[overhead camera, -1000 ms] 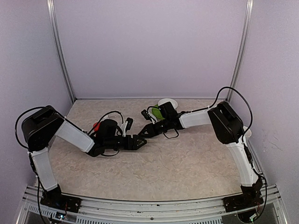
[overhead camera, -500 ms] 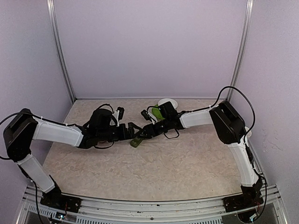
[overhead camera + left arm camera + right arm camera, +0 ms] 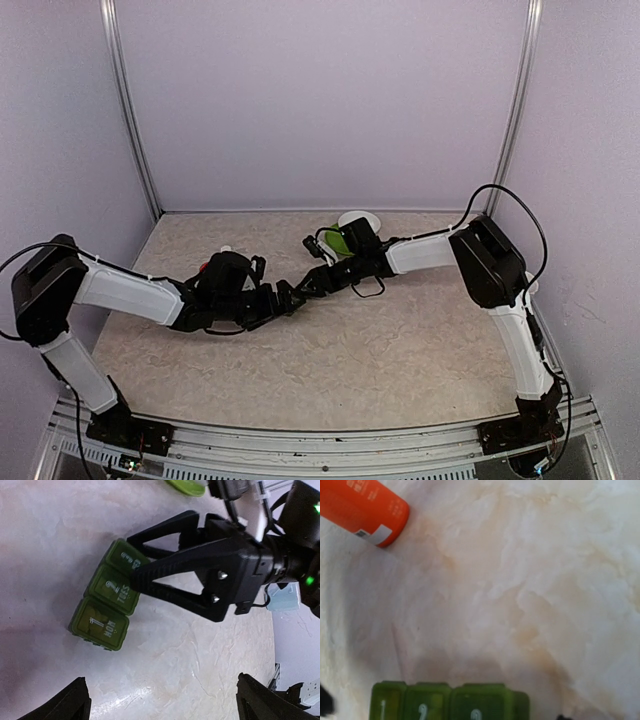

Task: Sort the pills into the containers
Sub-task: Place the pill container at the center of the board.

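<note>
Pill box [image 3: 110,600], ahead of wide L gripper [image 3: 162,702], under part-open, empty R gripper [image 3: 132,560]: lids shut, sorting prob. not started.

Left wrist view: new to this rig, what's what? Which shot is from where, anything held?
Two robot arms sit at a table's near edge, each ending in a two-finger claw. The wide shot looks down from above and behind; the other two come from wrist cameras. The left wrist view shows the right claw, jaws apart, at one end of a green three-compartment pill strip on the table. The right wrist view adds an orange bottle. The left claw is open; nothing appears held.
</note>
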Available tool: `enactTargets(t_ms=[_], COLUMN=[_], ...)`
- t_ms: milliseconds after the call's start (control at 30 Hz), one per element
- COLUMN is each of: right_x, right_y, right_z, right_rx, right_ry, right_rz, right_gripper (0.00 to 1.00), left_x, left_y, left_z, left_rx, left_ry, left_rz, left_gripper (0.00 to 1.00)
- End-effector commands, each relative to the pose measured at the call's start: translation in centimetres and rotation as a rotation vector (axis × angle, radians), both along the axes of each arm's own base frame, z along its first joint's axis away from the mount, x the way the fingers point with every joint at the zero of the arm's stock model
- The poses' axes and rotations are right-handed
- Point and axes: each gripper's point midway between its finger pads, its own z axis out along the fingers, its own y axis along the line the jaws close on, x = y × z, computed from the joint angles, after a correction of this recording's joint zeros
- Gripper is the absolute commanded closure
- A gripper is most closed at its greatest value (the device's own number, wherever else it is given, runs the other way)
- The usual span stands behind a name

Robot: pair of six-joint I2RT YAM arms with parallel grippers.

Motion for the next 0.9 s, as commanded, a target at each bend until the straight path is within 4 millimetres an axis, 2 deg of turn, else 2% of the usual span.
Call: enactTargets(t_ms=[0,200,300,567,867], right_x=[-0.4,-0.5,-0.7,-1.0,-2.0], right_y=[-0.4,-0.5,-0.6,-1.3,-1.5], right_z=[0.4,0.3,0.1,0.1,1.1], right_rx=[-0.004,-0.001,0.003,0.027,0.068], right_ry=[0.023,0.027,0.031,0.045,0.04], right_rz=[-0.001,0.003,0.007,-0.001,0.027], right_gripper=[0.35,0.4,0.46,0.57,0.67], left_x=[0.2,1.3,2.0,3.1,4.5], left_y=[-1.0,-1.2,-1.0,0.2,1.9], left_z=[-1.9,-3.8,-4.0,-4.7,-5.0], left_rx=[-0.02,-0.028,-0.035,-0.005,0.05], left_ry=[0.064,0.084,0.076,0.067,0.038], left_rz=[0.016,0.046,0.065,0.107,0.173], left_gripper=[0.01,0.01,0.03,0.18,0.22])
